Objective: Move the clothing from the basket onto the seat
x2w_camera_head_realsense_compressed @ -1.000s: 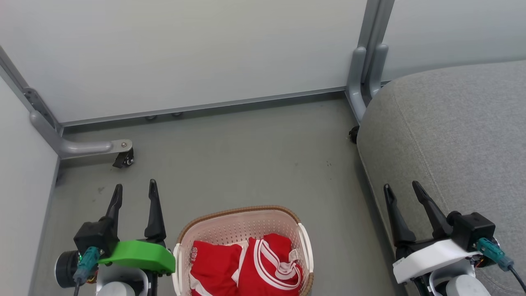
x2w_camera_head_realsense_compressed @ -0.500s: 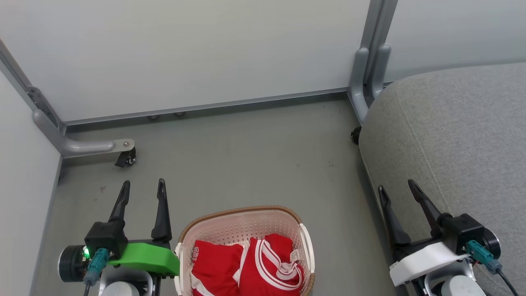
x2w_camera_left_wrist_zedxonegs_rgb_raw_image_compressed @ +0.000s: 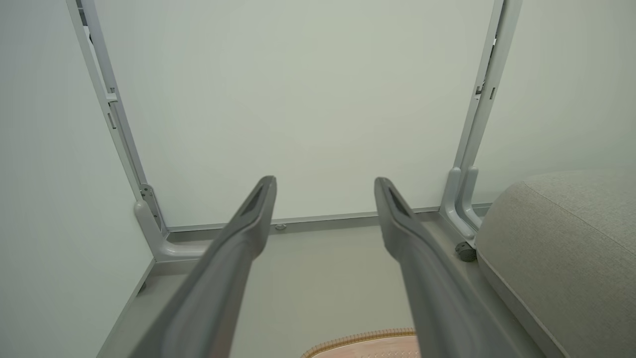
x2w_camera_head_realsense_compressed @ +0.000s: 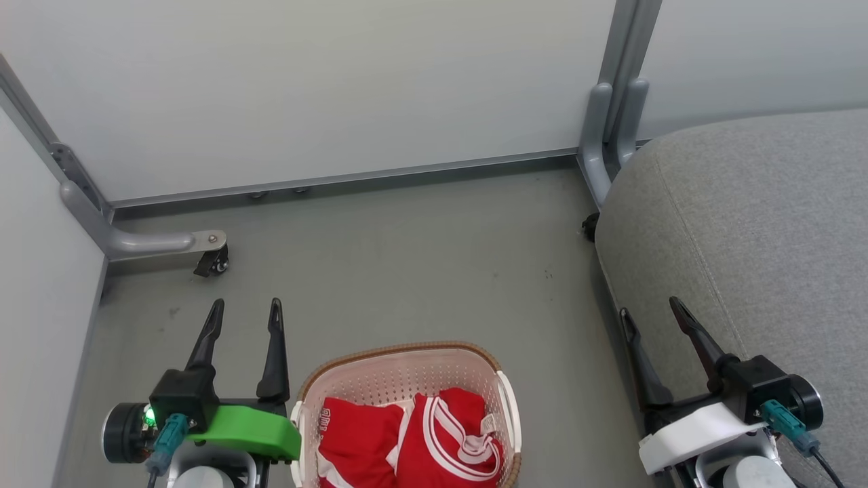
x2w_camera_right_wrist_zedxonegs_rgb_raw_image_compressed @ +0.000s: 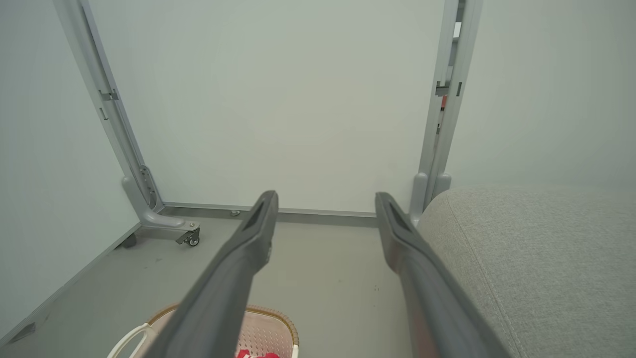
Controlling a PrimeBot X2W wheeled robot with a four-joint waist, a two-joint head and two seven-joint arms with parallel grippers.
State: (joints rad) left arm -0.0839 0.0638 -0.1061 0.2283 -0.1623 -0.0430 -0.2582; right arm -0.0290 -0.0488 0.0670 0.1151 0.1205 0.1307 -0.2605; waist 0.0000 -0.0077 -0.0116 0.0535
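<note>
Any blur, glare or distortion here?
Head view: sharp, even light, no glare; basket cut by bottom edge. Left wrist view: left end effector soft up close, posts lean outward. Right wrist view: right end effector also soft, seat weave crisp.

red clothing in basket, grey seat right, both grippers spread

The basket and clothing (near halves) run off the bottom edge.

There are one basket, two pieces of red clothing, one seat and two grippers, the left gripper and the right gripper.
</note>
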